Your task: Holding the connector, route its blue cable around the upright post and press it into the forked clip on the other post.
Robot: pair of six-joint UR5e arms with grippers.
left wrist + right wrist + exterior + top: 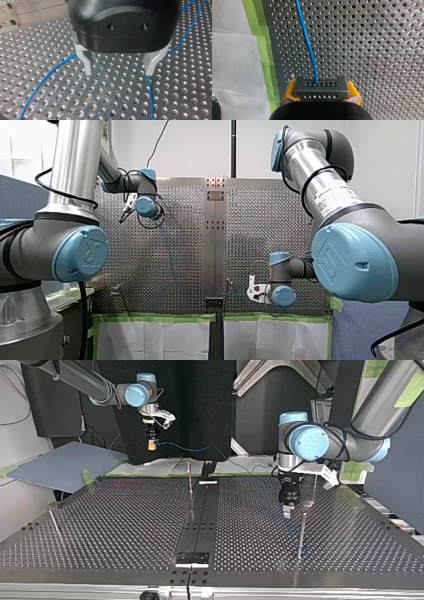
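My right gripper point(321, 93) has its yellow pads shut on a black connector point(321, 86). The blue cable point(308, 42) runs straight ahead from the connector over the perforated plate. At the top view's left this gripper point(151, 444) hangs raised above the table's far edge, and the cable point(200, 450) trails off to the right of it. My left gripper point(119, 71) is open just above the plate, nothing between its pale fingers point(87, 63); the cable point(47, 80) lies on the plate under and beside it. In the top view it point(288, 509) hovers next to an upright post point(302, 532).
A thin post point(190, 487) stands near the table's middle seam, and another point(54, 524) leans at the top view's left. Green tape point(265, 62) and white sheeting border the plate beside my right gripper. A grey board point(65, 465) lies off the table's corner.
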